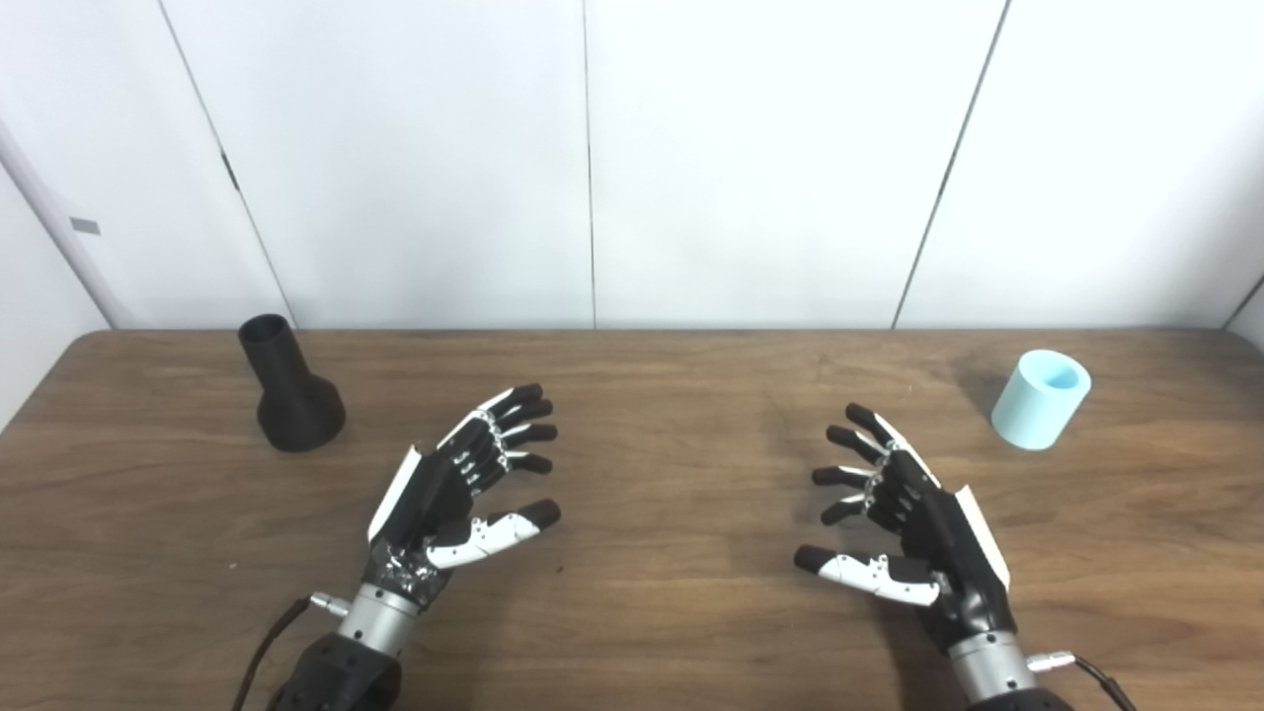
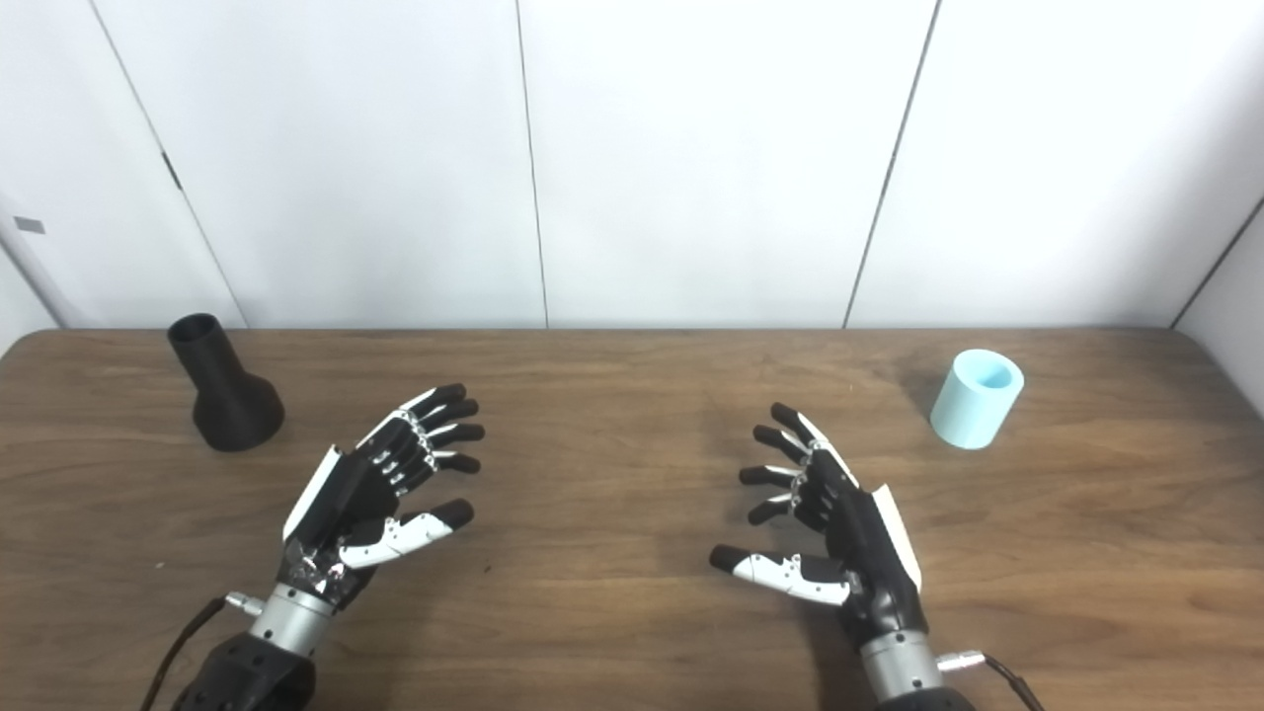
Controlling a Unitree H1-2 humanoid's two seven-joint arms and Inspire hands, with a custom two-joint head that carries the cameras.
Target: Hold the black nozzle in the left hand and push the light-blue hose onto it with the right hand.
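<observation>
The black nozzle [image 1: 287, 385] stands upright on its wide base at the table's far left, narrow neck up. A short light-blue hose piece [image 1: 1041, 398] stands at the far right, its open end up and tilted slightly. My left hand [image 1: 461, 491] hovers over the table's left-centre, open, palm turned inward, to the right of and nearer than the nozzle. Mirroring it at right-centre, my right hand [image 1: 904, 518] is open too, left of and nearer than the hose. Neither hand touches anything.
The wooden table [image 1: 652, 415] runs to a white panelled wall [image 1: 592, 158] just behind the nozzle and hose. A cable [image 1: 267, 642] trails from the left wrist at the bottom edge.
</observation>
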